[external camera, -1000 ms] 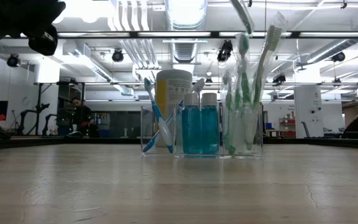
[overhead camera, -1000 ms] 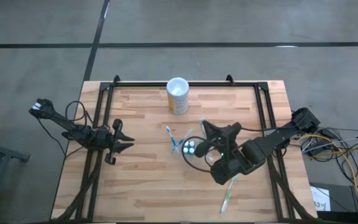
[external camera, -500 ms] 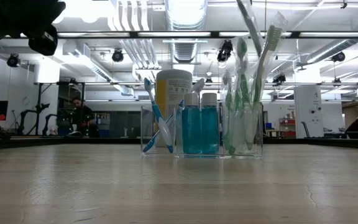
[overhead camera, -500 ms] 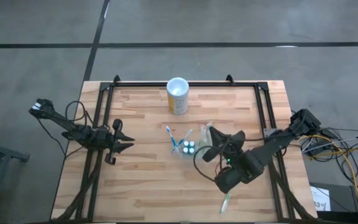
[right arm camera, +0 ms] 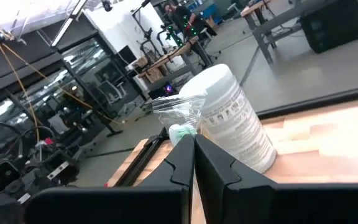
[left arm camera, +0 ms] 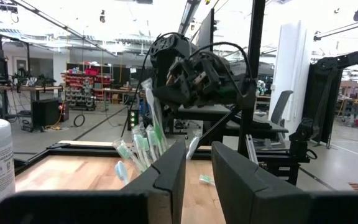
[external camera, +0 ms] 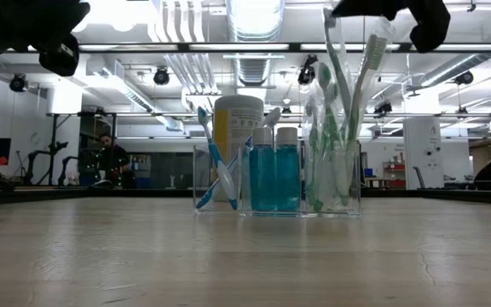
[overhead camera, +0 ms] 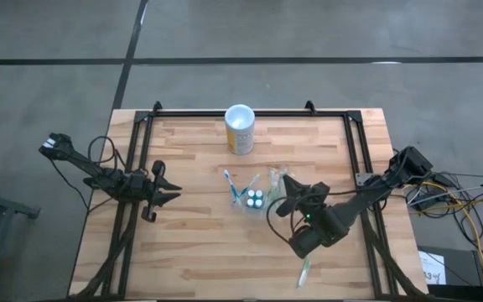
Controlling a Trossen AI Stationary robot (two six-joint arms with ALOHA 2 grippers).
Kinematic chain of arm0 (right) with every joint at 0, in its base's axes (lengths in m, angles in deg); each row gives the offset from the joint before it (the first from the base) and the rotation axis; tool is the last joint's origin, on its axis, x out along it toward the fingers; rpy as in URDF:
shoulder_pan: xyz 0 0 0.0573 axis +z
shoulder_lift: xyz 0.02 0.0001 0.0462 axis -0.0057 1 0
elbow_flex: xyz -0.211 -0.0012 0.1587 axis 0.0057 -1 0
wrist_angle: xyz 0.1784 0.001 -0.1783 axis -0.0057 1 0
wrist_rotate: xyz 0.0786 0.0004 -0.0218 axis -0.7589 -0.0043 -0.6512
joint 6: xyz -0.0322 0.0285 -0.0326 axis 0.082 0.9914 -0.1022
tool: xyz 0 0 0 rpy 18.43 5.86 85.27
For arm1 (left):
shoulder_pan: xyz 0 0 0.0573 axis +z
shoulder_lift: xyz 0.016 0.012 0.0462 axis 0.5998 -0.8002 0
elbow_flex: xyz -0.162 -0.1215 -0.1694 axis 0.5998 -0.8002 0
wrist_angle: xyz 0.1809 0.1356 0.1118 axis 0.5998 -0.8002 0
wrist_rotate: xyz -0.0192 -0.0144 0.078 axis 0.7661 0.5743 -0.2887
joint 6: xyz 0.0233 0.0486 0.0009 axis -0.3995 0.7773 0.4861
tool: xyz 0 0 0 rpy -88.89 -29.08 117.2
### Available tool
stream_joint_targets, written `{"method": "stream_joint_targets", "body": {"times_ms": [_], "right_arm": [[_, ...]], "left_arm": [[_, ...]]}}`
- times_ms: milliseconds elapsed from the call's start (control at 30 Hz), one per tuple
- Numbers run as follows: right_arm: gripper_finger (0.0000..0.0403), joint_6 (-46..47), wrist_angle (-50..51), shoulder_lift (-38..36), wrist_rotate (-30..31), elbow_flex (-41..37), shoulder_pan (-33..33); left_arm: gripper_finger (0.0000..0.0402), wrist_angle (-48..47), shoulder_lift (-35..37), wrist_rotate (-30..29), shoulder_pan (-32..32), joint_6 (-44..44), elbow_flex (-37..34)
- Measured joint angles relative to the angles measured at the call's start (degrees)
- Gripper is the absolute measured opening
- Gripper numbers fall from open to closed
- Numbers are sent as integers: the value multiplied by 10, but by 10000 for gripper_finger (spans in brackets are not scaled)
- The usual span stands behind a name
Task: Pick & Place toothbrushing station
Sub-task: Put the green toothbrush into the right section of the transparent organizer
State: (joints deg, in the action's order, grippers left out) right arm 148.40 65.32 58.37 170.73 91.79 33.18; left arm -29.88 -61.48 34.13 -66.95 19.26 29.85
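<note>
The toothbrushing station (overhead camera: 257, 199) is a clear holder on the table's middle. In the low view (external camera: 244, 183) it holds blue toothbrushes, two blue bottles and green toothbrushes. My right gripper (overhead camera: 287, 198) is just right of and above it (external camera: 386, 10), shut on a clear-wrapped green toothbrush (right arm camera: 181, 124) whose lower part reaches into the station's right compartment (external camera: 337, 77). My left gripper (overhead camera: 171, 190) waits open and empty at the table's left. It also shows in the left wrist view (left arm camera: 197, 171). My right gripper pinches the wrapped toothbrush between its two shut fingers. The green end in its clear wrapper (right arm camera: 180, 132) sticks out just past the fingertips. The fingers come in about level, slanting from the table's right. The toothbrush leans steeply, its lower part among the brushes in the station.
A white canister with a yellow label stands at the table's far middle. One toothbrush (overhead camera: 306, 268) lies loose on the wood near the front right. Black rails (overhead camera: 225, 113) frame the table's far edge and sides.
My right gripper has gone down and a little toward the table's near edge beside the station, staying shut. The held toothbrush has sunk further into the station's right compartment, and the gripper now shows at the top of the low view.
</note>
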Motion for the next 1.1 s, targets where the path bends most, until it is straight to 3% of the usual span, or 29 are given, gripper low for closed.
{"method": "stream_joint_targets", "body": {"times_ms": [500, 633, 900, 1100], "right_arm": [[8, -13, -190, 0, -36, -86, 3], [8, -13, -195, 0, -39, -89, 7], [8, -16, -193, -3, 15, -76, 11], [8, -76, -193, -3, 15, -36, 11]], "left_arm": [[83, 0, 0, 0, 0, 0, 0], [83, 0, 0, 0, 0, 0, 0], [83, 0, 0, 0, 0, 0, 0], [83, 0, 0, 0, 0, 0, 0]]}}
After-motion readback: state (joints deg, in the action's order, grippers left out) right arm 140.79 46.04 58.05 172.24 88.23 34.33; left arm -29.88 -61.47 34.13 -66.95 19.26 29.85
